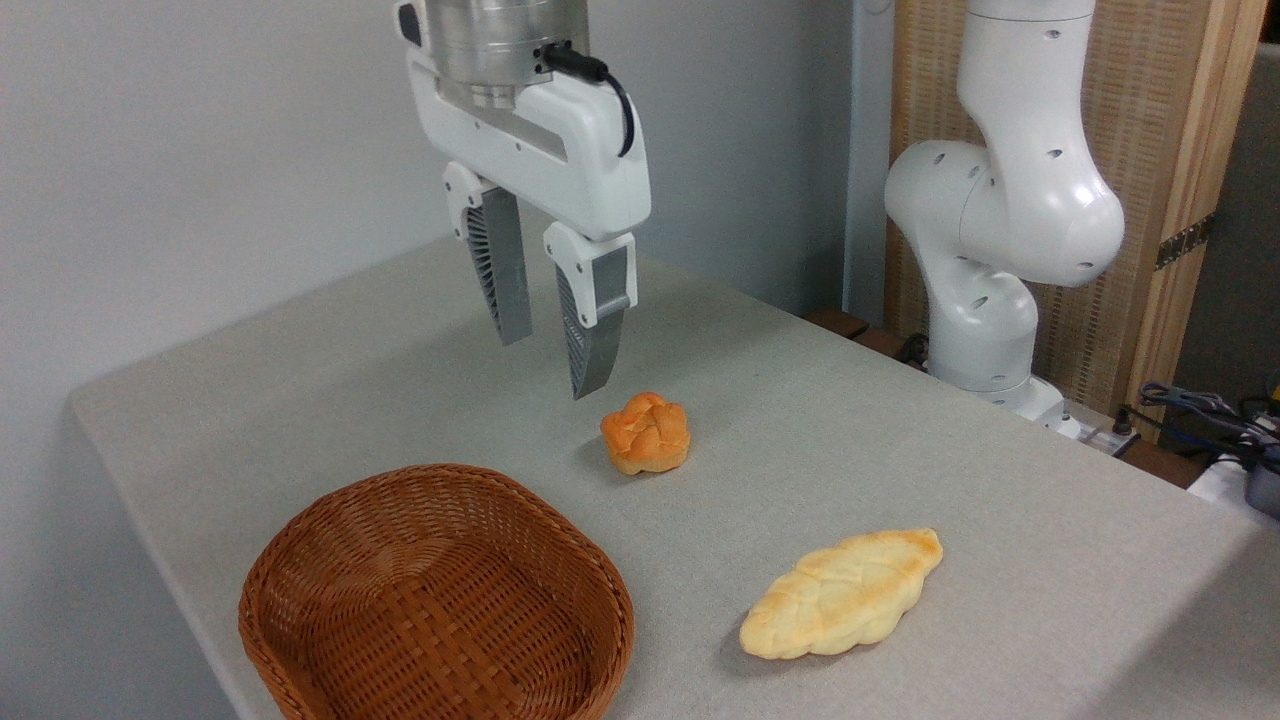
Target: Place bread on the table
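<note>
Bread (842,594) lies on the tabletop (1040,520), clear of the basket (440,598). Hand (555,365) hangs released and empty above; a descent could strike the roll (646,432) just beside it.

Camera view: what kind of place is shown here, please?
Probably a robotics lab test bench, not a kitchen. A white robot arm stands at a cloth-covered table, its open pincer hanging empty above it, and loose cables lie at the right.
</note>
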Controlling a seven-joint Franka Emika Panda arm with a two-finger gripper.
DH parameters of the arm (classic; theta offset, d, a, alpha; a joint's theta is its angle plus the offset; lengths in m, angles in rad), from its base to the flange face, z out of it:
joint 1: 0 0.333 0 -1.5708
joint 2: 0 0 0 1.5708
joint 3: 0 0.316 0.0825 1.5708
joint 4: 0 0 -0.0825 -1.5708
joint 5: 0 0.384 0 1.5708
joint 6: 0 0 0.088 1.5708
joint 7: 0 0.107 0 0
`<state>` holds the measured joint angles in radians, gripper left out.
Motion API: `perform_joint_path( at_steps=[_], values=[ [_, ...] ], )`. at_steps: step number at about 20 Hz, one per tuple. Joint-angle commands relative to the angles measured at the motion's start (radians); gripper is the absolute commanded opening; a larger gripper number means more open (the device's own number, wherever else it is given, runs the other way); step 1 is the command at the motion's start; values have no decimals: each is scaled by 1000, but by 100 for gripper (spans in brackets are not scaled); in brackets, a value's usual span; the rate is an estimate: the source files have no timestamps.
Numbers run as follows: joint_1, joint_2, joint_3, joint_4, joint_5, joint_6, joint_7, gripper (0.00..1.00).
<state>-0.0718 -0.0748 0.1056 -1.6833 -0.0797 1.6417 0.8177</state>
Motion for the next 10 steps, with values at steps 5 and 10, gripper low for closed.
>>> perform_joint_path(
  at_steps=[5,10],
  values=[
    [0,59,-24,85,1,-55,-45,100],
    [-2,64,-26,89,3,-62,-46,100]
  ],
)
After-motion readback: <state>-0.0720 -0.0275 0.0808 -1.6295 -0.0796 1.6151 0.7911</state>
